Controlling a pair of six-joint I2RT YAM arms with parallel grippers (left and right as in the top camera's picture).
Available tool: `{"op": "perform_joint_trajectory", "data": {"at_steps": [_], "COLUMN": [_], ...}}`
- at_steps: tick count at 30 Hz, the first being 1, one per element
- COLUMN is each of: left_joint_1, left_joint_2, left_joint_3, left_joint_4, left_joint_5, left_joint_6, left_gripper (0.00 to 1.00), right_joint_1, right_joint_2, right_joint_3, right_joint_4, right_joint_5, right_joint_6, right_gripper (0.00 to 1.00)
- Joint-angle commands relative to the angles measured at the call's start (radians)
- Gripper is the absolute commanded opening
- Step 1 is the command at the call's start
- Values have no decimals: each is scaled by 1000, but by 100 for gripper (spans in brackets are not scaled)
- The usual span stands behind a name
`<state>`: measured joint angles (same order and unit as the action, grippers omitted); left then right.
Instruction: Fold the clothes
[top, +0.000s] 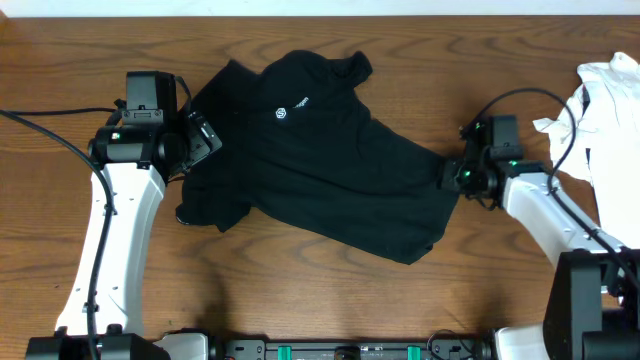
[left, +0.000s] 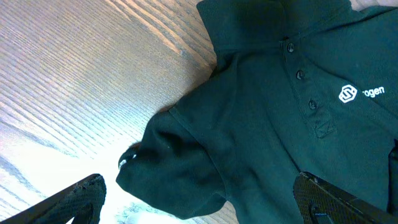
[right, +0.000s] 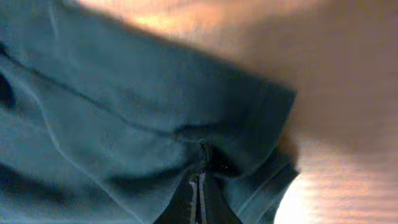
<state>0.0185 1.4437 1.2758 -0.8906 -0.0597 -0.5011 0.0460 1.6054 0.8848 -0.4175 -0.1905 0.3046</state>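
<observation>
Shirt: your black shirt (top: 320, 160) is lying front-up and rumpled across the middle of the table (top: 300, 300), collar toward the far edge, hem trailing toward the right edge. No fold is showing yet.
Left claw: your left claw (top: 203, 135) is hanging wide open over the sleeve nearest the left edge, gripping nothing.
Right claw: your right claw (top: 452, 172) is pinching shut on the hem corner nearest the right edge, with fabric puckering at its tips.
Done: by my judgement you are only securing one corner.
Left: you are facing the flattening and every fold.
Aside: the white garment (top: 610, 100) is sitting at the far right corner, apart from the shirt.
</observation>
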Motion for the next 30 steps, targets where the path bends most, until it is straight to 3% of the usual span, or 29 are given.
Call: {"op": "perform_joint_trajectory", "data": {"at_steps": [1,17,30], "left_joint_1": [3,3,3], "left_joint_2": [-6,-6,-6], "left_joint_3": [-2,-2,-2], "left_joint_4": [-3,-3,-3], "left_joint_5": [-12,-12,-12], "left_joint_6": [-10,-10,-10], "left_gripper": [98,98,98], "right_joint_1": [-45,-163,-245], "right_joint_2": [-6,34,315], "right_joint_3": [73,90,90], "right_joint_4": [10,375,674], "right_joint_5": [8,237,311], "right_joint_6": [-33,-132,-191], "right_gripper": [1,1,1]}}
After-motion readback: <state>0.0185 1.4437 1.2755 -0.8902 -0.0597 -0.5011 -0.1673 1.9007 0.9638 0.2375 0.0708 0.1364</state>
